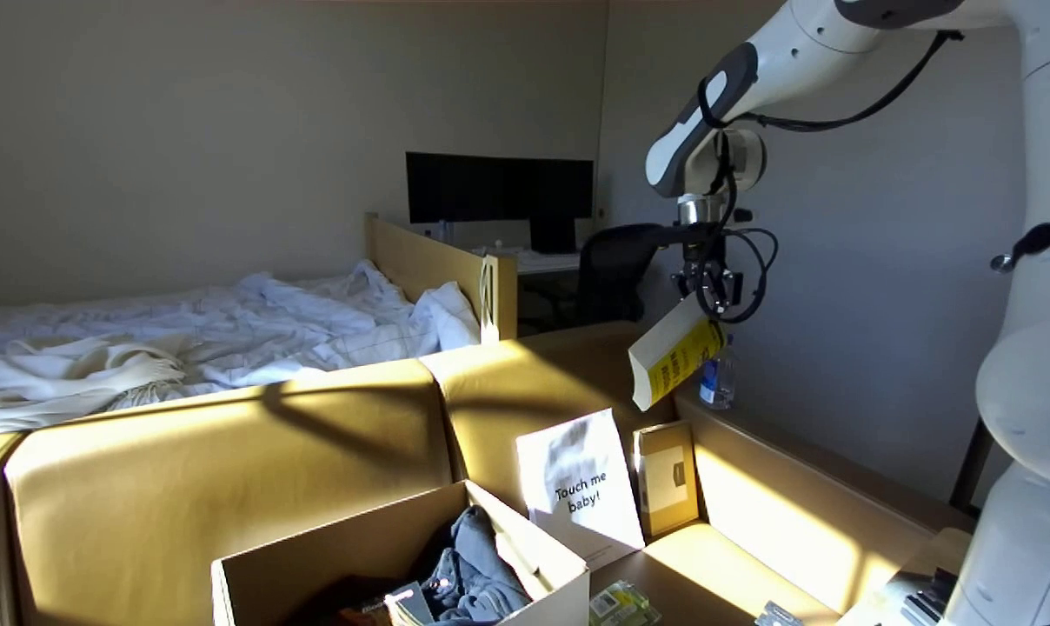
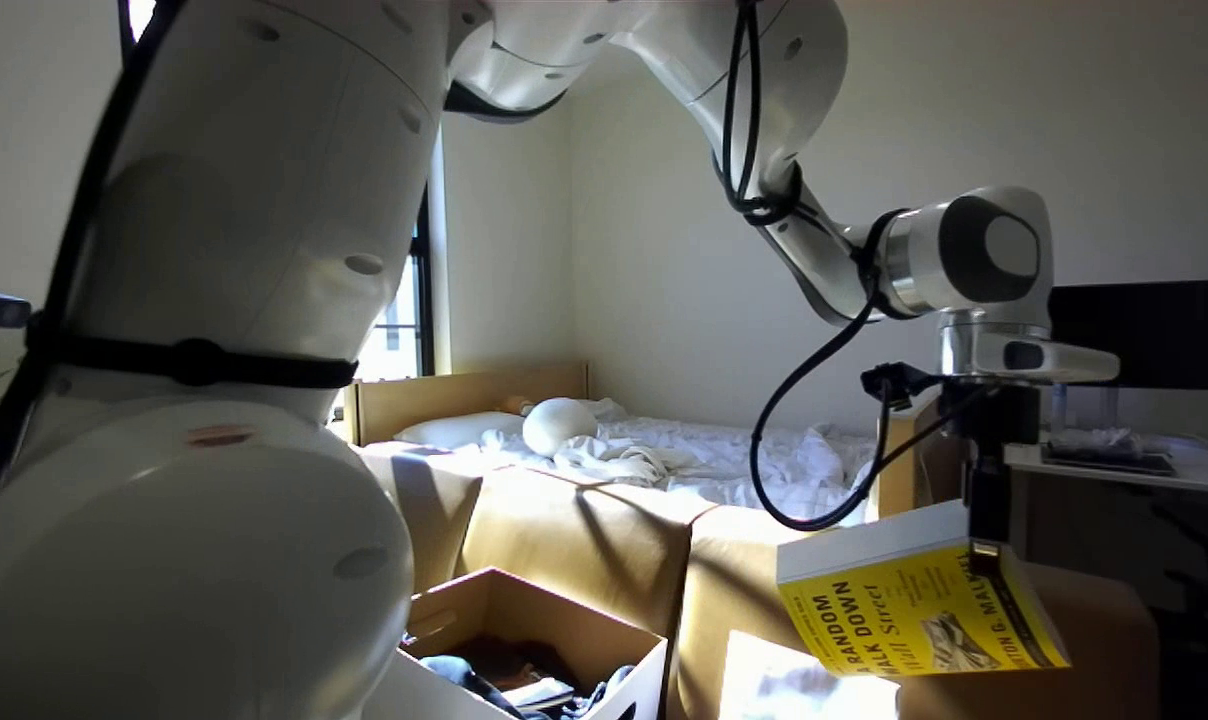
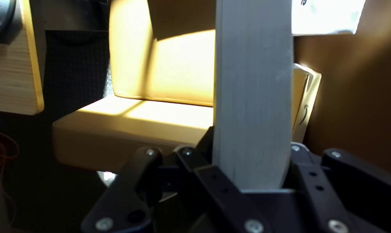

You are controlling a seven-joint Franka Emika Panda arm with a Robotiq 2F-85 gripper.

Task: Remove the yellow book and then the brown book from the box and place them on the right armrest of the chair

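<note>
The yellow book [image 2: 924,620], thick with white page edges, hangs tilted in the air with its printed cover showing. My gripper [image 1: 706,300] is shut on it; in the wrist view the fingers [image 3: 206,144] press its two sides, and its pale edge [image 3: 253,90] fills the space between them. Below lies the right armrest of the chair [image 1: 773,491], which also shows left of the book in the wrist view. Lower down is the open cardboard box [image 1: 342,539] with dark cloth [image 1: 481,565] inside. Among its contents I cannot make out the brown book.
A water bottle [image 1: 719,378] stands at the armrest's back end, close behind the held book. A white printed sheet [image 1: 577,487] and a flat cardboard package [image 1: 668,478] lean on the backrest. A green packet [image 1: 622,604] lies beside the box.
</note>
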